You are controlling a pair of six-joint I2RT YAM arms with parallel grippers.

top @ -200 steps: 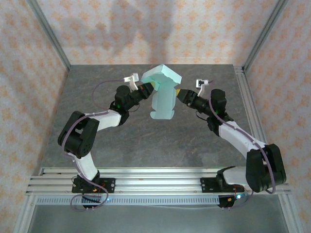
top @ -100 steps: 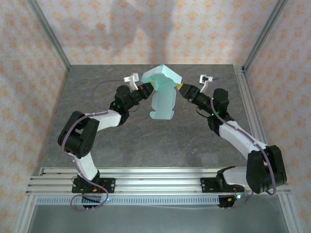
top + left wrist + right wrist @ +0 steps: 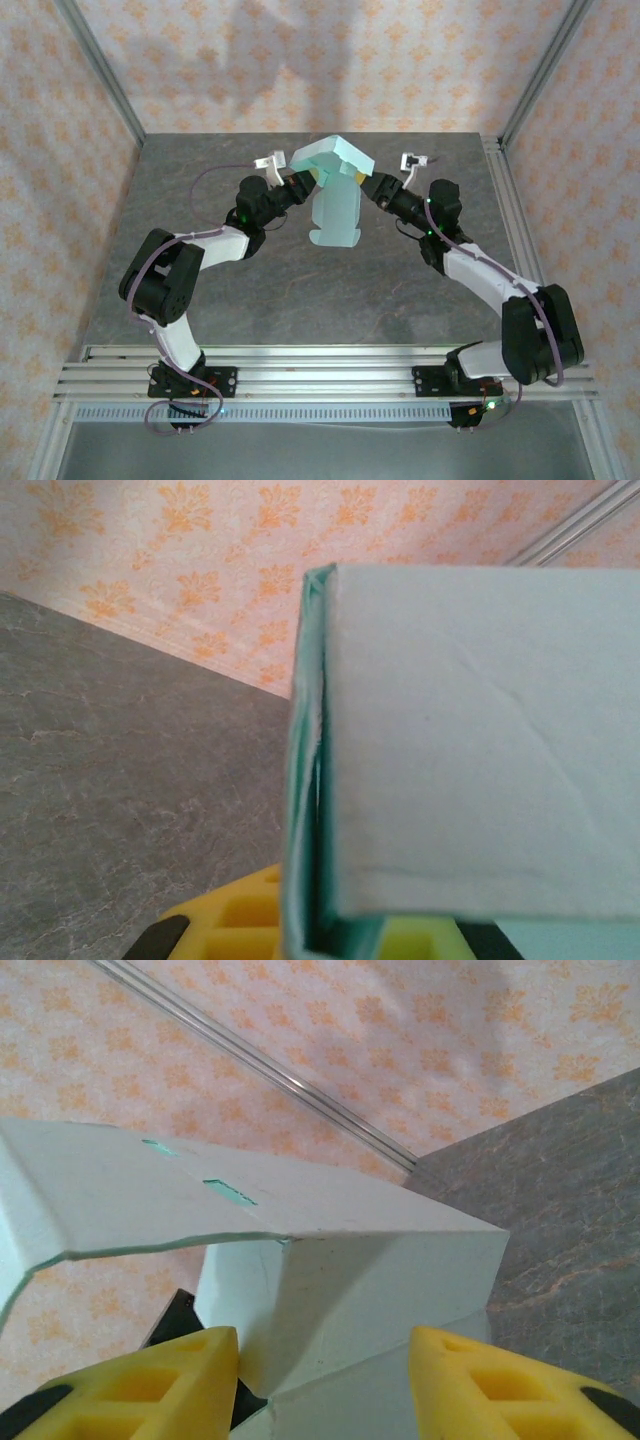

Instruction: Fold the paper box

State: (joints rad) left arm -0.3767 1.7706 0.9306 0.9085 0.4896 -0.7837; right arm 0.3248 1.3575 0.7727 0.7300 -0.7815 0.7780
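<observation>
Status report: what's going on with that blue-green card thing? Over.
Left gripper shut on pale mint-blue card paper box. Right gripper open, beside it. No obstruction seen.

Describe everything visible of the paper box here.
The paper box is pale mint-blue thin card, partly folded: a boxy upper section with small slots and a long flap trailing toward the near side. It is held above the table, between the arms. The left hand is shut on its left side; the right hand is at its right side, jaws apart.
</observation>
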